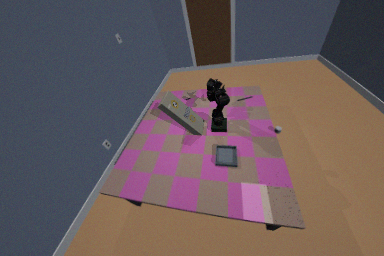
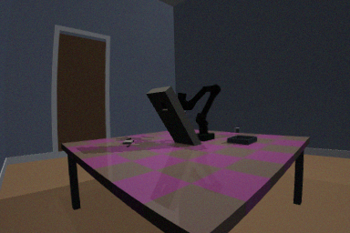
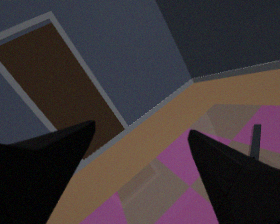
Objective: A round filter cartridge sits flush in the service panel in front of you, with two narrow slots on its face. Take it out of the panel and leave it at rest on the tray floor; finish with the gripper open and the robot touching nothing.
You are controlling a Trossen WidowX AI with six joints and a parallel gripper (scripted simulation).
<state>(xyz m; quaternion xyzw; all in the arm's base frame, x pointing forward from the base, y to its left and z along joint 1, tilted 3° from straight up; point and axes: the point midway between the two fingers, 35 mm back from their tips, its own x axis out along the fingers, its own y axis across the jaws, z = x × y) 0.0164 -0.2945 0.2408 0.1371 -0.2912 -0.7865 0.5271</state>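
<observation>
We see the gripper [image 3: 141, 150] released and holding nothing, raised above the worktop [image 1: 190, 193] beside the tilted service panel [image 1: 182, 113].

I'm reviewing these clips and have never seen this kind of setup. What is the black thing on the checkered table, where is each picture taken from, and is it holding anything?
The black thing is a robot arm with a two-fingered gripper. One camera looks down from high up, one looks across from table level, and one sits on the wrist, showing both dark fingers spread wide with nothing between them. On the table stand a slanted service panel and a shallow dark tray.
</observation>
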